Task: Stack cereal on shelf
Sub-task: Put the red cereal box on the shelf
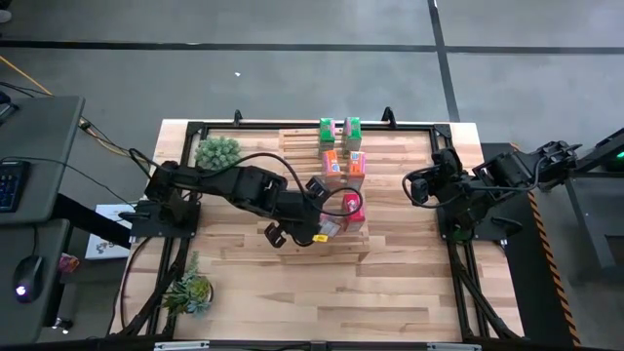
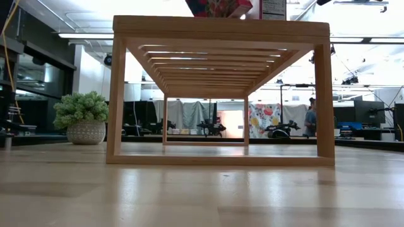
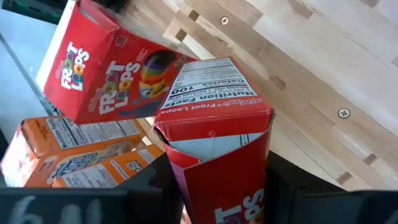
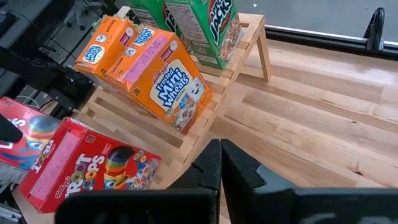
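Pine slats form the shelf (image 1: 343,185), standing mid-tabletop (image 1: 390,283), its long axis running 12 to 6 o'clock in the high view. On top, 2 green boxes (image 1: 339,130) sit at the 12 o'clock end, 2 orange boxes (image 1: 344,163) just behind them toward 6, and 1 red box (image 1: 353,209) near the 6 o'clock end.

Only the left wrist view shows the left hand (image 3: 214,202) up close: it is part open around a second red box (image 3: 214,149), fingers at its 2 broad faces, its flap end with the nutrition panel facing the camera and its long axis in line with the fingers. The other red box stands just beyond it, with a gap to the orange pair. From above, this hand (image 1: 327,226) sits at the shelf's 6 o'clock end, at the shelf's 9 o'clock edge, the box between its fingers largely hidden.

Only the right wrist view shows the box fronts: the orange boxes (image 4: 152,74) and green boxes (image 4: 205,25) stand upright in pairs, the red box (image 4: 87,165) upright too. The right hand (image 4: 221,165) has fingers together, holding nothing; in the high view it (image 1: 411,185) waits at 3 o'clock of the shelf, well apart.

The low view looks through the shelf frame (image 2: 221,94), catching only box bottoms above it, plus a plant (image 2: 82,116) at 9 o'clock.
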Controlling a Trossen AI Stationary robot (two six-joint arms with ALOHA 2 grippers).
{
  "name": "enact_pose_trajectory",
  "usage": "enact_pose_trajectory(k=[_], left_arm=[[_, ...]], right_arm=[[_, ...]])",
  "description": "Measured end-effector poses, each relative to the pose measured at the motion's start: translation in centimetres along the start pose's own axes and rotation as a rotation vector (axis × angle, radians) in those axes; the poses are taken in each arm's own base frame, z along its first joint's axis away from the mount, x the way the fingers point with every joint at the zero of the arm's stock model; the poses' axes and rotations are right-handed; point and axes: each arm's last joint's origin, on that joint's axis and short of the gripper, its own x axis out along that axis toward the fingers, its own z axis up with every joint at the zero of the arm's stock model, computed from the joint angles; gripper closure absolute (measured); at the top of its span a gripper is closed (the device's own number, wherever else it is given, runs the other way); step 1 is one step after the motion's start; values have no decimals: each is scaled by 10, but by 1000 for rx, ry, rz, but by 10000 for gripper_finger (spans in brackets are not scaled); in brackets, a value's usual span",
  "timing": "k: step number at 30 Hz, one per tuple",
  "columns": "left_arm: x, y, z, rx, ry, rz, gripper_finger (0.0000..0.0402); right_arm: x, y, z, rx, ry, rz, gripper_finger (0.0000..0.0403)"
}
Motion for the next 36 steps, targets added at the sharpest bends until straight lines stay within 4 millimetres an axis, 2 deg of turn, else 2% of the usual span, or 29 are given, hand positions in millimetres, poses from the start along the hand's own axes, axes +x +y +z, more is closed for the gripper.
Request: enact_pose_trajectory(k=[7, 21, 36], left_arm=[[0, 1, 0, 14, -9, -1, 259], [2, 9, -6, -6, -9, 14, 181], [-3, 14, -4, -48, 7, 123, 176]], right_arm=[[0, 0, 0, 1, -4, -1, 402], [0, 0, 0, 34, -5, -1, 402], [0, 0, 0, 33, -5, -1, 402]])
